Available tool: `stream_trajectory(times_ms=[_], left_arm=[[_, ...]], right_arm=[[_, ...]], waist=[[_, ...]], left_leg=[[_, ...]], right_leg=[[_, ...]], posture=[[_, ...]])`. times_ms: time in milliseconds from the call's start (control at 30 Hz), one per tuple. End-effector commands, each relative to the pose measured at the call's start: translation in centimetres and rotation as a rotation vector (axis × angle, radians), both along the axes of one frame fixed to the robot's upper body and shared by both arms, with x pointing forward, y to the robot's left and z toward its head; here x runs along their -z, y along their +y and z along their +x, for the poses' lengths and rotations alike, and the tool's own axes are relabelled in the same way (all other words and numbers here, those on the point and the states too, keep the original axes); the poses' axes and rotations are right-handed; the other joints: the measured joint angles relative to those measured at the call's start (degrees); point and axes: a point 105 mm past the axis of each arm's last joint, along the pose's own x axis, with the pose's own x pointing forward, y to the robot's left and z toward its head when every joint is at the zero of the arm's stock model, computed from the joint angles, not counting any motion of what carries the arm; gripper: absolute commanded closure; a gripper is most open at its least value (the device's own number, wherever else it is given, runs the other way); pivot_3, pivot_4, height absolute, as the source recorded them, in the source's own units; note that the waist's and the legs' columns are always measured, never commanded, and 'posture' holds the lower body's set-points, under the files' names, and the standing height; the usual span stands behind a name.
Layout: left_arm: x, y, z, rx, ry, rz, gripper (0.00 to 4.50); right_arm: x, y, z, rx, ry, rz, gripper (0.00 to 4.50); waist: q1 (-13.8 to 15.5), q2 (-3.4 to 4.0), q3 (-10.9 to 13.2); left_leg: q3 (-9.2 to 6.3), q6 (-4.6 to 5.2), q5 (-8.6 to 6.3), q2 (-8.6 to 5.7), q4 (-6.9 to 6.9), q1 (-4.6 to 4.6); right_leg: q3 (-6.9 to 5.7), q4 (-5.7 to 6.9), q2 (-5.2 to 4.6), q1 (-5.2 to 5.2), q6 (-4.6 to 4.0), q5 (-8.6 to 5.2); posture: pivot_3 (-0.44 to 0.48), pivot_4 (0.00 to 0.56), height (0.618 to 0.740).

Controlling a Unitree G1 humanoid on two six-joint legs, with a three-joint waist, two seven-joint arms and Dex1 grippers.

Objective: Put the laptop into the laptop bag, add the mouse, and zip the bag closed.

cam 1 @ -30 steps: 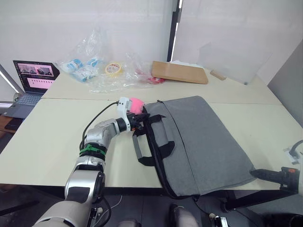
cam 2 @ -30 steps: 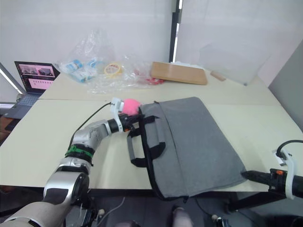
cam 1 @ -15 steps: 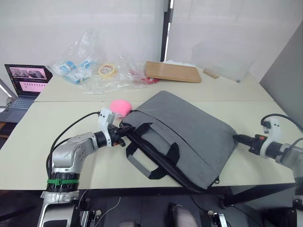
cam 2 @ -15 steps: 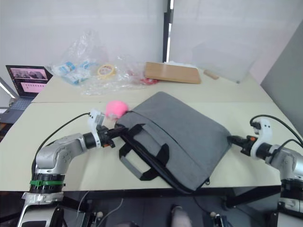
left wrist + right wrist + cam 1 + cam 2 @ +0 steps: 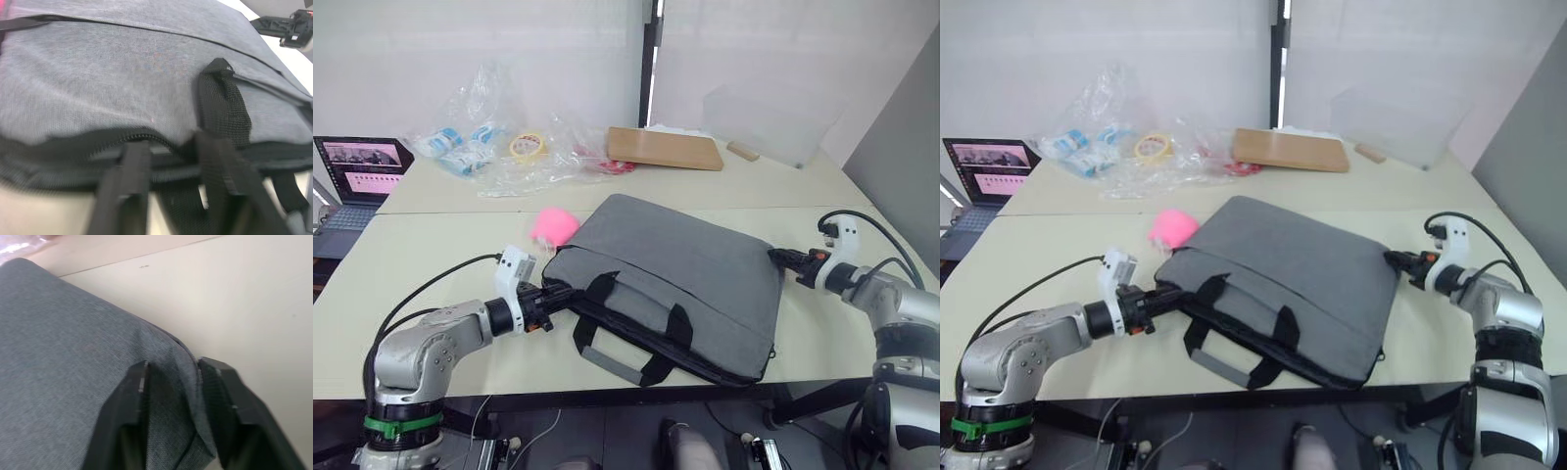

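Note:
The grey laptop bag (image 5: 675, 264) lies flat across the middle of the near table, its black handles (image 5: 641, 338) towards the front edge. My left gripper (image 5: 551, 295) is at the bag's near left corner, opening at the black zipper edging (image 5: 142, 139). My right gripper (image 5: 775, 257) is at the bag's far right corner (image 5: 186, 357), opening at that corner with a finger on each side. The right gripper (image 5: 283, 27) also shows beyond the bag in the left wrist view. The laptop and the mouse are out of view.
A fluffy pink ball (image 5: 554, 226) touches the bag's far left corner. On the rear table are crumpled plastic bags (image 5: 499, 147), a tape roll (image 5: 523, 146) and a brown board (image 5: 664, 149). A small dark laptop with a lit screen (image 5: 352, 171) stands far left.
The bag has swung round from hanging over the front edge to lying across the table. My right gripper came up from the front right with the bag's right corner and is now opening there. The camera shifted.

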Motion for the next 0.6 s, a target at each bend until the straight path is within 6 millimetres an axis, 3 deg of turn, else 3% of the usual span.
stream_trajectory(times_ms=[33,167,200,400,600], left_arm=[[-2.6,1.6,-0.8,-0.002,-0.079,-0.030,1.57],[-4.4,3.5,-0.3,-0.036,-0.142,-0.076,0.26],[-4.4,3.9,0.1,-0.043,-0.146,-0.074,0.03],[-2.7,4.5,3.5,-0.072,-0.121,-0.068,0.03],[-1.0,3.1,5.6,-0.026,-0.073,-0.097,0.03]], right_arm=[[-3.0,-1.2,-1.5,-0.035,-0.062,-0.006,1.47],[-2.9,-0.5,-4.3,-0.161,0.015,0.014,0.10],[-2.5,-0.3,-5.0,-0.174,0.052,0.032,0.00],[1.1,1.0,-9.3,-0.279,0.285,0.159,0.00],[2.5,1.4,-10.3,-0.250,0.342,0.271,0.00]], waist=[[0.4,0.17,0.0],[0.8,0.20,0.0],[0.9,0.20,0.0],[1.4,0.24,0.0],[1.9,0.14,0.0]], left_leg=[[0.01,-0.01,0.00,0.00,-0.01,-0.02],[0.02,-0.15,0.07,-0.01,0.00,-0.09],[-0.01,-0.21,0.11,0.00,-0.01,-0.09],[0.00,-0.28,0.16,0.01,-0.02,-0.38],[0.02,-0.22,0.15,-0.03,0.00,-0.40]], right_leg=[[-0.09,-0.01,0.00,-0.02,-0.02,-0.02],[-0.44,-0.06,-0.07,0.11,-0.05,-0.04],[-0.48,-0.05,-0.08,0.12,-0.07,-0.05],[-0.45,0.12,-0.07,0.20,-0.15,-0.09],[-0.38,0.12,-0.08,0.20,-0.14,-0.07]], posture=[[0.000,0.150,0.740],[0.000,0.150,0.740],[0.000,0.150,0.740],[0.000,0.150,0.740],[0.000,0.150,0.740]])
